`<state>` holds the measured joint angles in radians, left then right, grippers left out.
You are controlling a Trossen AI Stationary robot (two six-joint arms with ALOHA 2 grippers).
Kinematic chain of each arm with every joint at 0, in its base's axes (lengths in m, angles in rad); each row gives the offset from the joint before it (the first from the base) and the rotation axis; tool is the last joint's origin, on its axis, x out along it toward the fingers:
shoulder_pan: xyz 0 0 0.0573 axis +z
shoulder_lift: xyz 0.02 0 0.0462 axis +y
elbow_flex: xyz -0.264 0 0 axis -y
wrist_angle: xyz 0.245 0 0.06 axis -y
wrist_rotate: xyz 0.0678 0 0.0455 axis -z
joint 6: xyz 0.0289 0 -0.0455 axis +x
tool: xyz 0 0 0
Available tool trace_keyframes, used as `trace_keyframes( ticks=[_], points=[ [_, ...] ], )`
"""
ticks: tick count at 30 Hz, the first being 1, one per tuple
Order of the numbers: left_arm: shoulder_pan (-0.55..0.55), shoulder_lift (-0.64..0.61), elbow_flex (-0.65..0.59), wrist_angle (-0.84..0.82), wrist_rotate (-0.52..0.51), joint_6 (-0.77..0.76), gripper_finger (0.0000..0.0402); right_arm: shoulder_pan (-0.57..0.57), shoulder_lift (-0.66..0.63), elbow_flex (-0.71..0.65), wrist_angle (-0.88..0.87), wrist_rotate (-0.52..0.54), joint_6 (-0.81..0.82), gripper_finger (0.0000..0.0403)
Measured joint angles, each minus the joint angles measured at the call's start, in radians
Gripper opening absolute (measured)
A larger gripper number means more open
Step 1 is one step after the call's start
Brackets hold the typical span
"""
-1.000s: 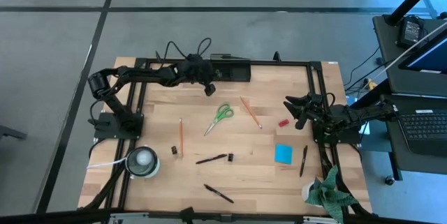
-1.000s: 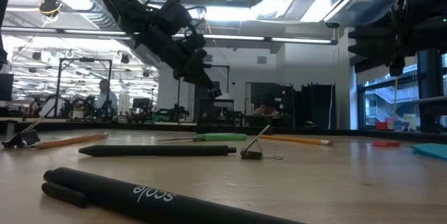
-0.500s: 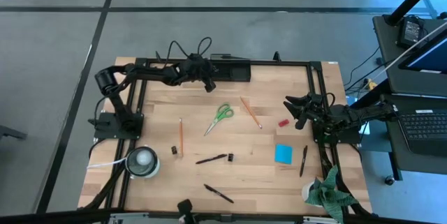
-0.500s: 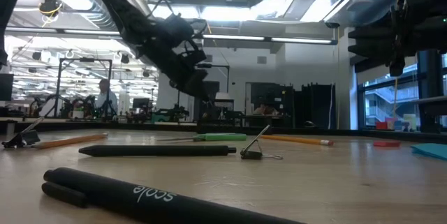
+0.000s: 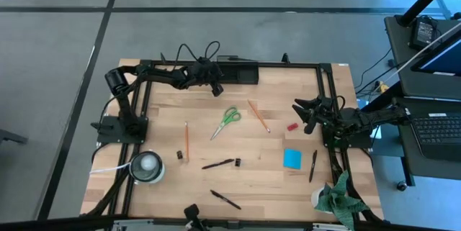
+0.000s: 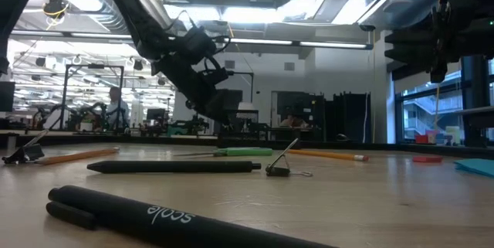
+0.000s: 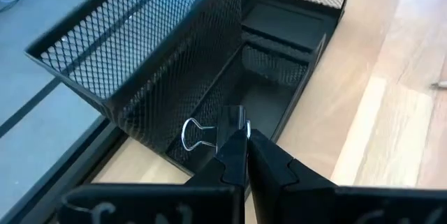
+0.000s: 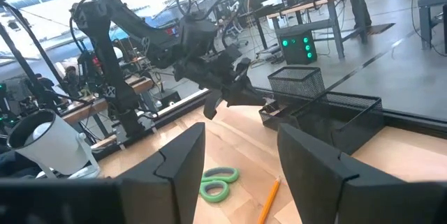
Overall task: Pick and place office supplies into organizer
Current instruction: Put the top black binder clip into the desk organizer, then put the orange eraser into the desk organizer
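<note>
- The desk is a light wooden top of jointed boards, ringed by a black metal frame.
- The left arm reaches along the far edge, and the left gripper is closed to a thin slit on a small black binder clip with silver wire loops, held just above the organizer.
- The organizer is a black wire-mesh tray with several compartments; in the high view it sits at the desk's far edge, near the middle.
- The right arm waits at the right edge of the desk; the right gripper is raised off the wood with its flat dark fingers partly open and holding nothing.
- A white round container stands near the left front corner, and a crumpled green cloth lies at the right front corner.
- The green-handled scissors lie near the middle of the desk, blades shut.
- A square blue note pad lies flat toward the right.
- Two thin wooden pencils lie apart, one left of centre and one right of the scissors.
- Three slim black pens lie on the near half: one in the middle, one nearer the front, one beside the note pad.
- A small red piece rests near the right gripper.
- A tiny black clip lies beside the left pencil.
</note>
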<state>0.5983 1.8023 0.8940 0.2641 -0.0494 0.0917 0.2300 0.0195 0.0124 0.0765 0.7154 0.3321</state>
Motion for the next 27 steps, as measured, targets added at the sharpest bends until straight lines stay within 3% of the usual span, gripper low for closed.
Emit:
trace_keyframes(
  ticks=[22,27],
  points=[
    [0.0,0.0,0.0,0.002,0.0,-0.003,0.0038,0.0,0.0,0.0,0.0,0.0,0.0,0.0182],
    [-0.001,-0.03,0.0,-0.001,0.024,-0.044,0.0044,0.0,0.0,0.004,0.057,0.0,0.068,0.0182]
  ],
)
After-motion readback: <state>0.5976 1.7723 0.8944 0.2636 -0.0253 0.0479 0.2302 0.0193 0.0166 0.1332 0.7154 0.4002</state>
